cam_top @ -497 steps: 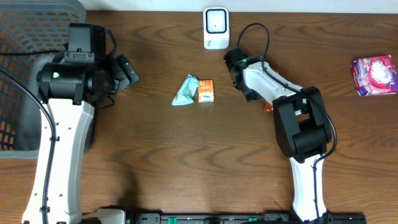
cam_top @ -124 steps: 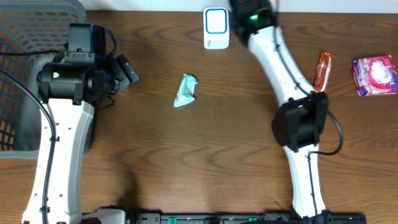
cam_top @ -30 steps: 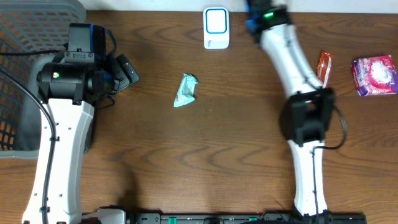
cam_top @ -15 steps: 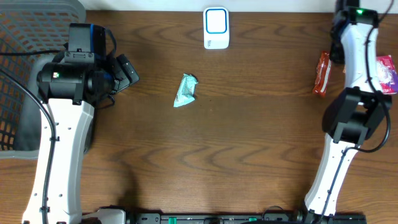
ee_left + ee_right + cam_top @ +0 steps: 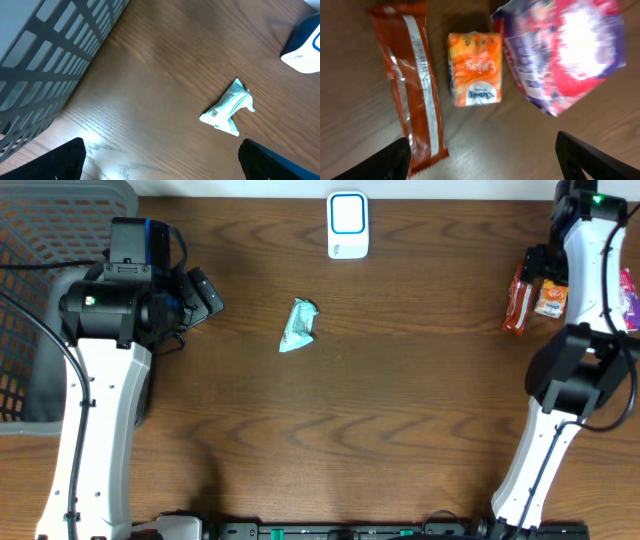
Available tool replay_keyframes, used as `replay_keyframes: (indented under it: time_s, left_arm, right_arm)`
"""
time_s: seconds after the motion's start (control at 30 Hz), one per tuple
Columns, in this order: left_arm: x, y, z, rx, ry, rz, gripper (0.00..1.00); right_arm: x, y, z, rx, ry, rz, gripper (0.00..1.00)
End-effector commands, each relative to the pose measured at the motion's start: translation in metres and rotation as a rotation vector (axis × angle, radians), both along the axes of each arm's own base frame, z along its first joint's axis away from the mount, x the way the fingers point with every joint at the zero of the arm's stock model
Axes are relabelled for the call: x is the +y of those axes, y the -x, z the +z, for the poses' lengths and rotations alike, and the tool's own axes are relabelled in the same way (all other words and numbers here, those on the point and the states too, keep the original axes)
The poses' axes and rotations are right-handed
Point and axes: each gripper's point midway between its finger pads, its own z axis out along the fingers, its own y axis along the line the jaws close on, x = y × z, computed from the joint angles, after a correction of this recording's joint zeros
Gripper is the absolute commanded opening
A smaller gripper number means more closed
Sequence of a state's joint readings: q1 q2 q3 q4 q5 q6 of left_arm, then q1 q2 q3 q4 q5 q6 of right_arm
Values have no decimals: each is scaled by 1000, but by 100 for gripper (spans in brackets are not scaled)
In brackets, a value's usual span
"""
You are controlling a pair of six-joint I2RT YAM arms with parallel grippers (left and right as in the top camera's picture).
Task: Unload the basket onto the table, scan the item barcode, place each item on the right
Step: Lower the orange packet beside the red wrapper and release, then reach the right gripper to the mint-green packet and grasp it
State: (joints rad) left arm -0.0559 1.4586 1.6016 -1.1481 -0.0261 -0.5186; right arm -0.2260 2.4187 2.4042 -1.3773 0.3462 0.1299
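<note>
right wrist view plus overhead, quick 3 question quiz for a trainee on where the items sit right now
1. True or false: in the right wrist view, the orange carton lies between the red bar wrapper and the pink pouch.
2. The right end effector is: A) shut on the carton, B) open, holding nothing, C) shut on the wrapper.
3. In the overhead view, which item lies alone mid-table, nearest the white scanner?
Key: 1 true. 2 B. 3 the teal packet.
</note>
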Motion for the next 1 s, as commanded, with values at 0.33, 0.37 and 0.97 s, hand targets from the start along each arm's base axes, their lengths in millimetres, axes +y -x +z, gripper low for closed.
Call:
replay_keyframes:
  time_s: [0.33, 0.37, 0.97]
  left_arm:
    - [2, 0, 2, -2, -14, -6, 98]
    - [2, 0, 2, -2, -14, -6, 98]
    - [2, 0, 2, -2, -14, -6, 98]
  right_arm:
    - [140, 42, 221, -516, -392, 265, 99]
    - [156, 45, 221, -504, -451, 295, 99]
    - [393, 45, 68, -144, -841, 553, 99]
